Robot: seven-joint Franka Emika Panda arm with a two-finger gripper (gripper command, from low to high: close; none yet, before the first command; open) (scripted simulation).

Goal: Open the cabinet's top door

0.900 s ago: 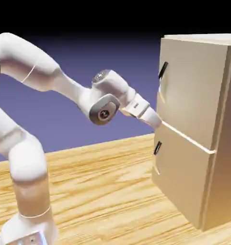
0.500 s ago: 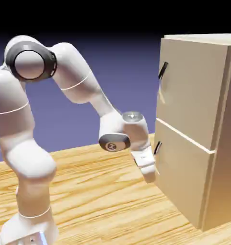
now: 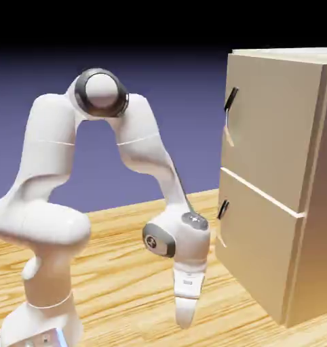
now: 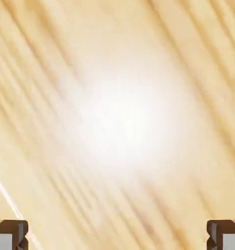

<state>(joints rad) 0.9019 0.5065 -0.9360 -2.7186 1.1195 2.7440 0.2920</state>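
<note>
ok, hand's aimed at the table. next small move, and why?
Probably lift and swing the hand back up toward the top door's handle. It points down at the table, open and empty, well below that handle, and the top door looks shut.

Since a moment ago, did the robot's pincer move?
Yes. The pincer dropped from beside the tall beige cabinet toward the wooden table, away from it.
</note>
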